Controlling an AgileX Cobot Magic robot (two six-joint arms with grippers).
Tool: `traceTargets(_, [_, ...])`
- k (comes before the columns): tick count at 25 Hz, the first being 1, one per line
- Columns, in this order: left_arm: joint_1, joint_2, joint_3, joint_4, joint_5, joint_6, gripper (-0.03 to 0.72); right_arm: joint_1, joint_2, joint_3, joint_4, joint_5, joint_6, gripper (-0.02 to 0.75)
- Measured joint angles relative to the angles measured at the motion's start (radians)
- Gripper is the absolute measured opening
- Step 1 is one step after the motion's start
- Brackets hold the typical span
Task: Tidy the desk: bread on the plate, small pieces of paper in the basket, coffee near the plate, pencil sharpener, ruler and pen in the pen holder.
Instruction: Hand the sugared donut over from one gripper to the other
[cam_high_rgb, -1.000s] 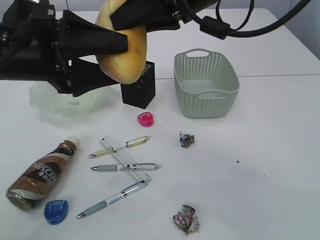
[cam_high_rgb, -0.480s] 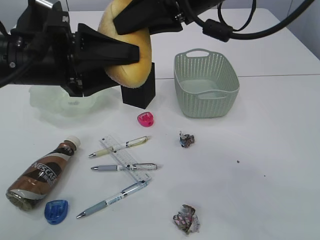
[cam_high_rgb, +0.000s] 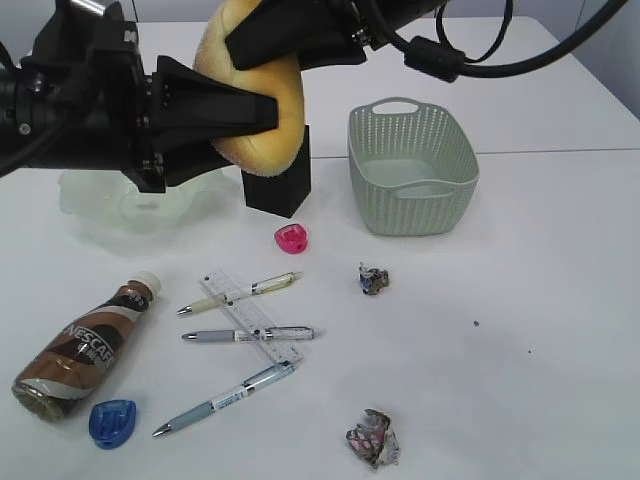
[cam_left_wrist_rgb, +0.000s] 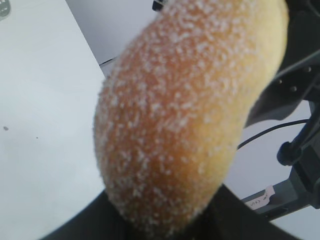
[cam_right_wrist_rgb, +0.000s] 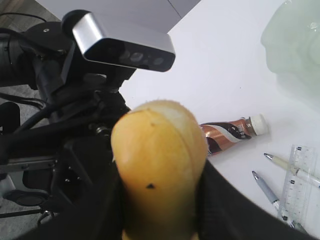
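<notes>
The left fingers (cam_high_rgb: 255, 108) press on the lower part of the bread (cam_high_rgb: 252, 90), and the right fingers (cam_high_rgb: 262, 45) clamp its upper end, so both hold it in the air above the desk (cam_high_rgb: 520, 300). Just behind and below the bread stands the pen holder (cam_high_rgb: 277, 180). Below the left fingers lies the plate (cam_high_rgb: 100, 205); the basket (cam_high_rgb: 411, 170) sits to the right.
</notes>
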Motion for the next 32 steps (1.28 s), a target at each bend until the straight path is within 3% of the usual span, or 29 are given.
traceTargets(2, [0.0,0.0,0.0,0.0,0.0,0.001,0.209,0.0,0.0,0.0,-0.002,0.0,0.021,0.352])
traceTargets(6, [-0.002,0.002,0.0,0.002,0.0,0.003,0.205,0.0,0.0,0.0,0.011,-0.004,0.063,0.601])
traceTargets(7, [-0.002,0.002,0.0,0.002,-0.002,0.003,0.205,0.0,0.0,0.0,0.018,-0.004,0.068,0.628])
traceTargets(26, [-0.004,0.0,0.0,0.012,-0.004,0.005,0.203,0.0,0.0,0.0,0.015,-0.006,0.09,0.584])
traceTargets(32, [-0.004,-0.002,0.0,0.02,-0.004,0.001,0.202,0.0,0.0,0.0,0.015,-0.006,0.114,0.617])
